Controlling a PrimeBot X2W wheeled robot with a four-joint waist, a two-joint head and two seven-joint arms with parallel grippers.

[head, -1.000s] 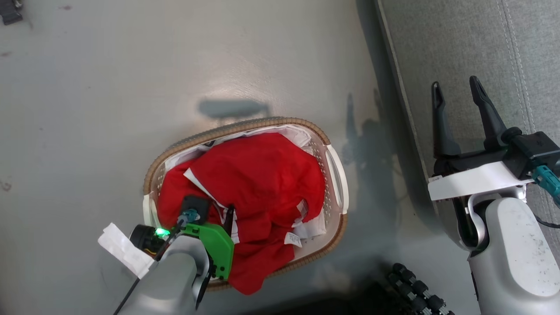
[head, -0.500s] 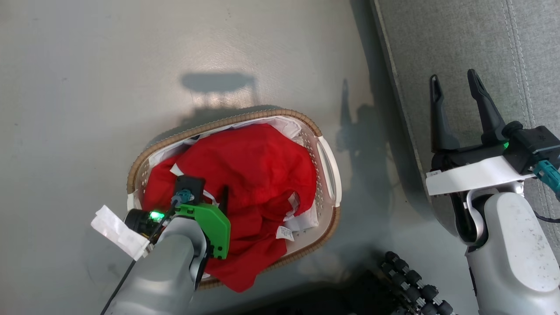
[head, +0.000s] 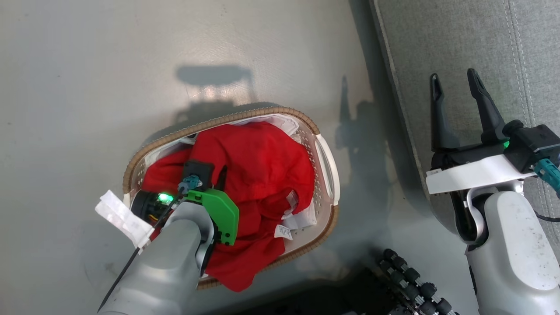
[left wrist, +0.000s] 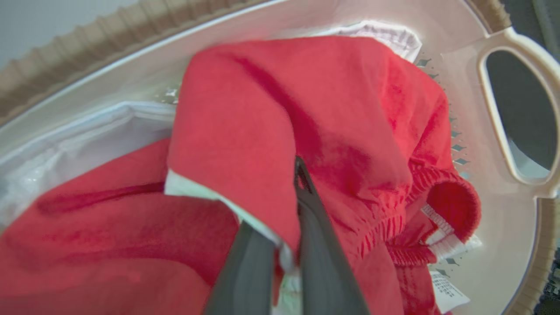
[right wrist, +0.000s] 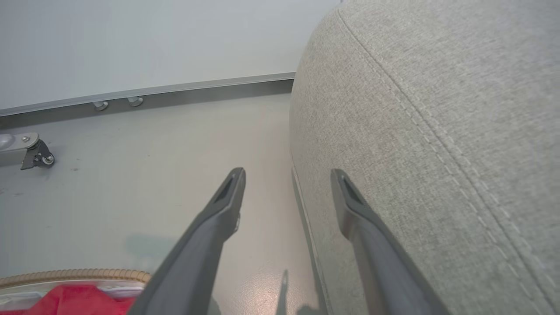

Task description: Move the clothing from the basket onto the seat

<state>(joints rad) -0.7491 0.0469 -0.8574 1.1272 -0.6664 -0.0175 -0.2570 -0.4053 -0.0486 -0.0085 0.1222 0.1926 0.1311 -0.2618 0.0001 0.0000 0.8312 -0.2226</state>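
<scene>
The basket (head: 245, 112) stands on the grey floor, heaped with red clothing (head: 262, 162); white tags and striped trim show at its right side. My left gripper (head: 216, 179) reaches down into the heap and is shut on a fold of a red garment. In the left wrist view the gripper (left wrist: 288, 188) pinches that white-edged red fold (left wrist: 236, 131), which hides one fingertip. The basket's handle (left wrist: 520, 113) is at the right. My right gripper (head: 453, 78) hovers open and empty over the edge of the grey seat (head: 459, 39); the gripper (right wrist: 288, 175) stands beside the seat (right wrist: 415, 109).
Black rollers of my base (head: 411, 280) lie just right of the basket at the bottom. A caster (right wrist: 37, 155) and a metal rail along the wall (right wrist: 148, 94) are beyond the open floor (head: 109, 65) on the basket's far side.
My left gripper has closed on the red fold after reaching a little deeper into the heap. The head camera shifted slightly. The right arm has held still.
</scene>
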